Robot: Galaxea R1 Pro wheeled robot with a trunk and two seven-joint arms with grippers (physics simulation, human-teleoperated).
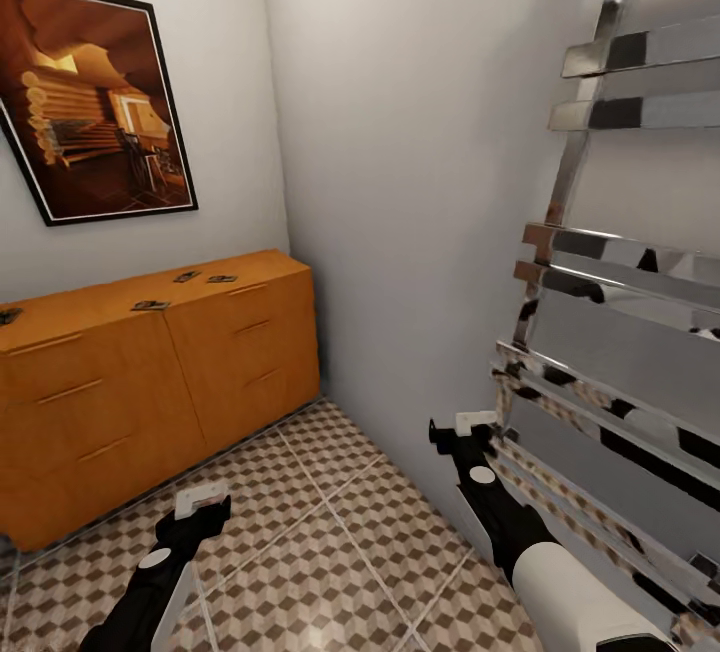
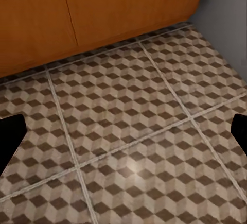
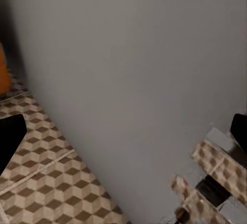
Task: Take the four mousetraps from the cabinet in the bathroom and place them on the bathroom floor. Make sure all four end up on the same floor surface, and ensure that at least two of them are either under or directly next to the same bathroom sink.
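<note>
Head view has the cabinet (image 1: 150,372) standing against the far wall under a framed picture (image 1: 95,102), with the mousetraps lying flat on its top: one near the middle front edge (image 1: 150,306), two farther back toward the corner end (image 1: 186,277) (image 1: 222,279), and a fourth at the cabinet's other end, cut by the picture's edge (image 1: 8,315). None is on the bathroom floor (image 1: 330,552) yet, and no sink is in sight.

Both arms hang low and forward. The left gripper (image 1: 202,504) hovers over the tiles just in front of the cabinet's drawers; the right gripper (image 1: 462,429) sits close to the side wall, just beside a chrome towel rail (image 1: 610,332). In the left wrist view the two dark fingertips (image 2: 10,136) stand far apart at the picture's edges with only tile between them, so those jaws are spread and empty. The right wrist view shows the same: fingertips (image 3: 10,136) wide apart, nothing between, facing bare wall.

From the left jaws the traps lie ahead and above, up on the cabinet top, the middle one nearest. From the right jaws they lie ahead, above and well across toward the left arm's side. So the left arm looks the better placed for a first reach. The nearest trap's long axis appears to run roughly along the cabinet's front edge, though it is too small to be sure.
</note>
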